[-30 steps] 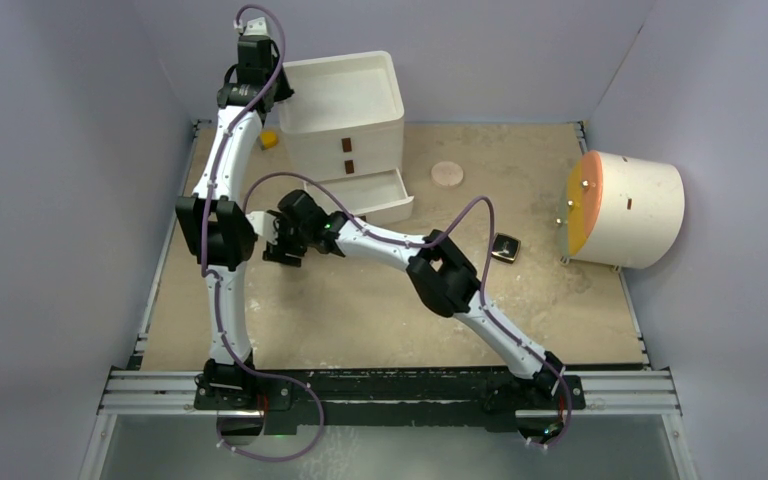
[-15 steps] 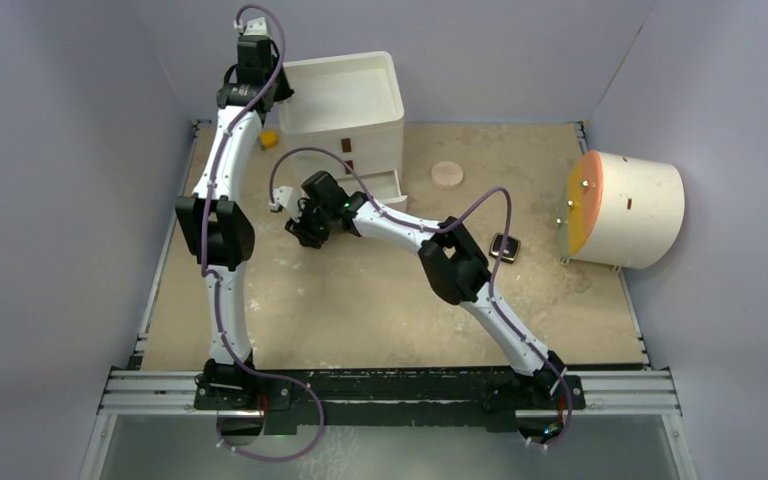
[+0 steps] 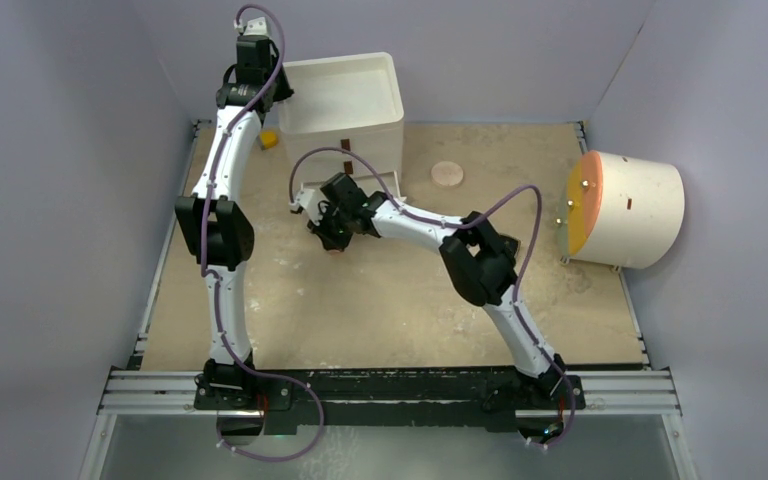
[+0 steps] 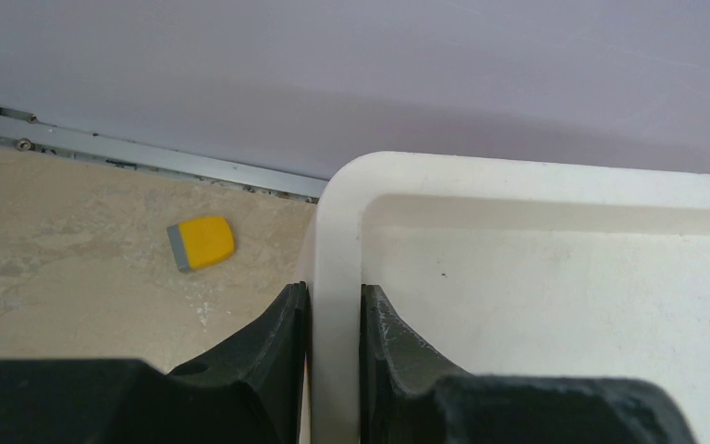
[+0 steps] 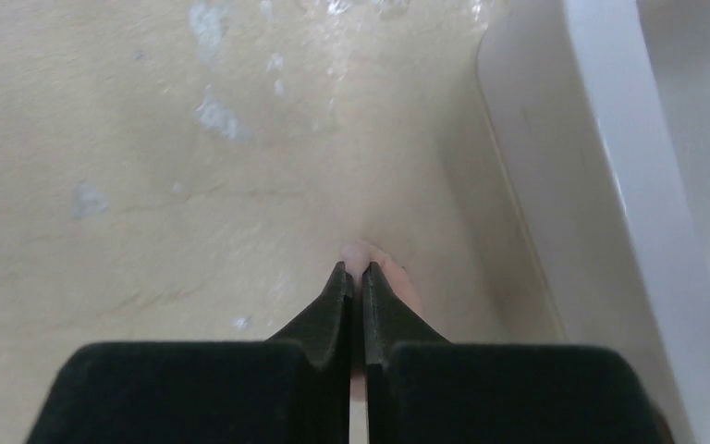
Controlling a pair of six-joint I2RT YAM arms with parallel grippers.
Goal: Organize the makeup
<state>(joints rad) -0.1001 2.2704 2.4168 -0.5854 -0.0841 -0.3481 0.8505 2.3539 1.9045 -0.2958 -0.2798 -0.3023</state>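
Observation:
My left gripper (image 4: 333, 291) is shut on the rim of the white drawer unit (image 4: 555, 305), at its top tray's left edge (image 3: 282, 100). My right gripper (image 5: 358, 270) hangs low over the table in front of the open bottom drawer (image 3: 388, 182), jaws shut. A small peach-pink piece of makeup (image 5: 397, 277) lies under its fingertips (image 3: 337, 250); whether it is pinched I cannot tell. A round peach disc (image 3: 447, 174) rests on the table right of the drawers. The black compact is hidden behind my right arm.
A small yellow block (image 4: 201, 243) lies left of the drawer unit near the back rail (image 3: 270, 139). A big cream cylinder with an orange face (image 3: 625, 208) lies at the right wall. The drawer's white front wall (image 5: 564, 185) runs close on my right gripper's right.
My right arm has swung right from the left arm's elbow toward the drawer front, and its jaws have closed. The left arm has not moved.

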